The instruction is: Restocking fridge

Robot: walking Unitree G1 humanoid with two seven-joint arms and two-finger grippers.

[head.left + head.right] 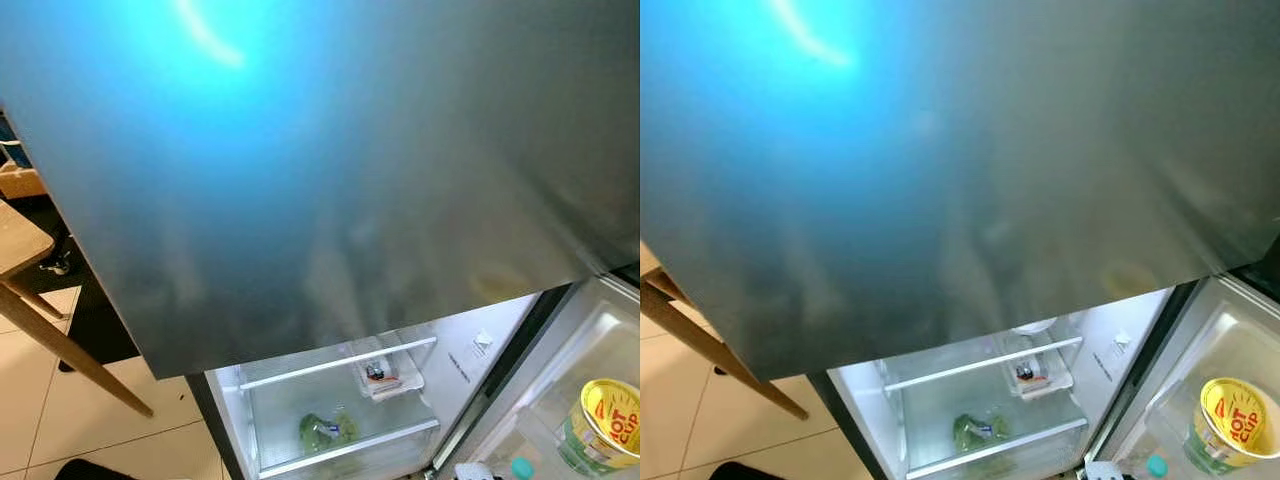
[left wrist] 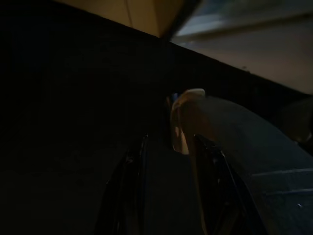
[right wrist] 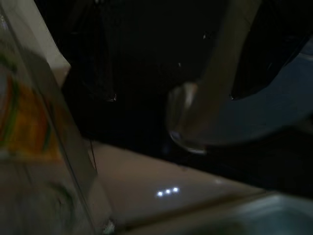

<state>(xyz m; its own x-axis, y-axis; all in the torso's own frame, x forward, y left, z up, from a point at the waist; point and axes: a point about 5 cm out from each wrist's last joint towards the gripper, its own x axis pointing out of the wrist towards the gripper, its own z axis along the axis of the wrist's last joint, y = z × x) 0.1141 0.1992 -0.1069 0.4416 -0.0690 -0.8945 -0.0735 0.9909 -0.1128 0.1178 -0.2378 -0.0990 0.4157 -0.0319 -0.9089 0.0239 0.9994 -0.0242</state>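
A large grey steel fridge door (image 1: pixel 330 170) spans most of the eye views, with a blue glare at its top. Below it stands an open compartment with white rail shelves. A green leafy bundle (image 1: pixel 326 430) lies on the lower shelf and a small packet (image 1: pixel 377 377) sits in a clear bin above. At the lower right, in the open lower door, is a yellow Hot Cup noodle tub (image 1: pixel 603 424). In the dark left wrist view my left gripper (image 2: pixel 168 196) has its two black fingers apart, the rim of a grey curved object between them. The right wrist view is dark, with a clear wall carrying an orange and green label (image 3: pixel 29 127).
A wooden table edge and slanting leg (image 1: pixel 60 340) stand at the left over pale floor tiles (image 1: pixel 60 420). A teal cap (image 1: pixel 522 467) shows at the bottom right. A pale curved shape (image 2: pixel 188 117) reaches beyond the left fingers.
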